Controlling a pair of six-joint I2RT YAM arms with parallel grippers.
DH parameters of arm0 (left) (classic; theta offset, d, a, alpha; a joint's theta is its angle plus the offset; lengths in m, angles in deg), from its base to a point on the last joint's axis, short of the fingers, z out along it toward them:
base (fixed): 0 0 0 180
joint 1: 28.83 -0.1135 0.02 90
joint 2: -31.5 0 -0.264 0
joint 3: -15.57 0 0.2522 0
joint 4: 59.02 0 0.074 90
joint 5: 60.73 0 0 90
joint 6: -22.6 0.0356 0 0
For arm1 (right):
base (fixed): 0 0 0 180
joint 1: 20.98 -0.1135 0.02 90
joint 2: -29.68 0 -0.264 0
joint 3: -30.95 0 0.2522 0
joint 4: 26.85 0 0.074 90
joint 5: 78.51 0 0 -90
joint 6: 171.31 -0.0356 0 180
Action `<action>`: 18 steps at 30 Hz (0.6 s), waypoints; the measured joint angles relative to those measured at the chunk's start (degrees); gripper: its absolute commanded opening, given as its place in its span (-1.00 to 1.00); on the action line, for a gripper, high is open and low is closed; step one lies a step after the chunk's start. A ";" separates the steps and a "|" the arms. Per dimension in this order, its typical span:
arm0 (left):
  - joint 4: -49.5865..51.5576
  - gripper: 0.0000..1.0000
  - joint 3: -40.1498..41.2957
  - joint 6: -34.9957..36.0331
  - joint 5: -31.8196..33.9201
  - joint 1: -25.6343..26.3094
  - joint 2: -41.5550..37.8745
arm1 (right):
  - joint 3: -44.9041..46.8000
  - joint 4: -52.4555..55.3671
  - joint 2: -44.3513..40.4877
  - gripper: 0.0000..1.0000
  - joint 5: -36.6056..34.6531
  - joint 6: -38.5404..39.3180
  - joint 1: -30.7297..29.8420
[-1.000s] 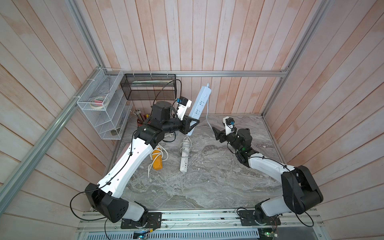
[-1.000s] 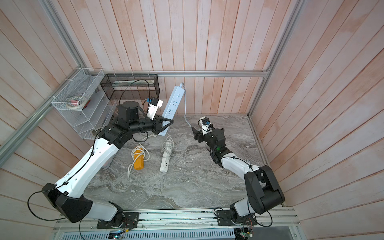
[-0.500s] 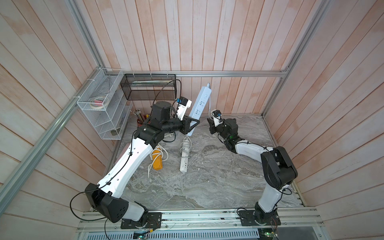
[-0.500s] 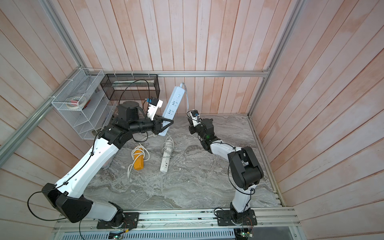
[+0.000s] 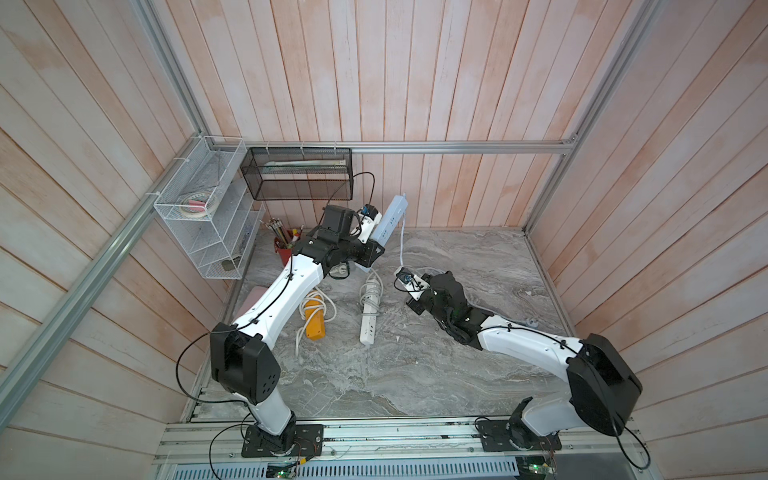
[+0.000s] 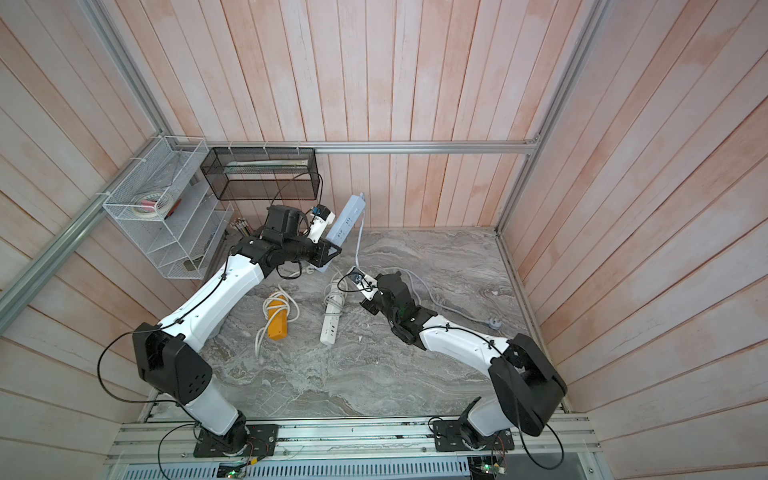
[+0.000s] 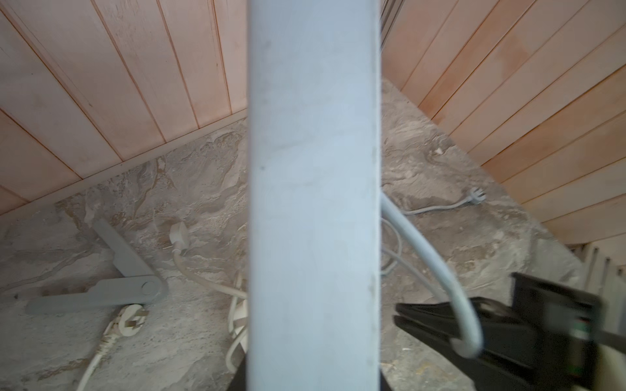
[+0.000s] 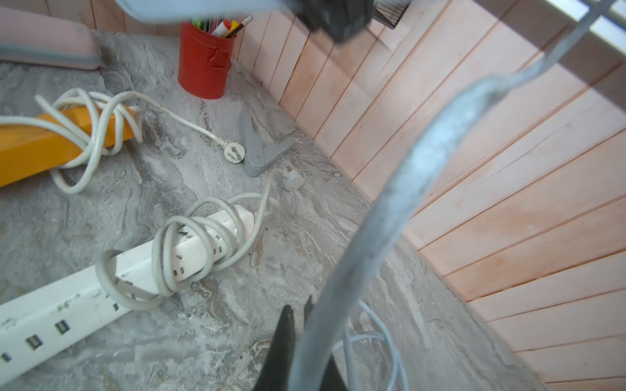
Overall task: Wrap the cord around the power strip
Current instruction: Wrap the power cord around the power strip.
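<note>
Clamping the pale blue power strip (image 5: 390, 220) in left gripper (image 5: 373, 254), tilted up above it; pinching its cord (image 8: 389, 203) tight in right gripper (image 8: 298, 316), lower.

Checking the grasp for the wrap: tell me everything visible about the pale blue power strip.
The pale blue power strip is a long, slim bar, seemingly matte plastic, with sockets along the face in both top views and a plain, scuffed back in the left wrist view. It is off the table, steeply tilted, lower end clamped in the left gripper, upper end toward the back wall. Its grey cord leaves the upper end and hangs to the right gripper, shut on it.
</note>
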State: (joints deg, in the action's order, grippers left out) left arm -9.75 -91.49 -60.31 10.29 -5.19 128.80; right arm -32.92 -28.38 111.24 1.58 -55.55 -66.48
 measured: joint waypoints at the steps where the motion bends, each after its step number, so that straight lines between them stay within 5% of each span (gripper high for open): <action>1: -0.35 -0.99 1.73 2.91 1.03 0.00 -0.04 | -0.94 2.73 -1.31 -1.00 -0.15 1.57 -0.42; 8: -10.47 -1.00 23.87 23.98 0.85 1.40 -10.19 | -13.27 20.79 -5.27 -1.00 4.39 12.09 -0.57; 18: -12.31 -1.00 26.16 38.01 -2.21 7.08 -13.16 | -35.21 39.71 1.36 -1.00 13.27 20.48 8.04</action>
State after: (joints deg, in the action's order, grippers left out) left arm -22.06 -65.33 -22.30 8.08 1.89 115.64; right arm -68.13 11.34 112.60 14.85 -35.07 -58.44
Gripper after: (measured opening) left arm 0.297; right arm 0.077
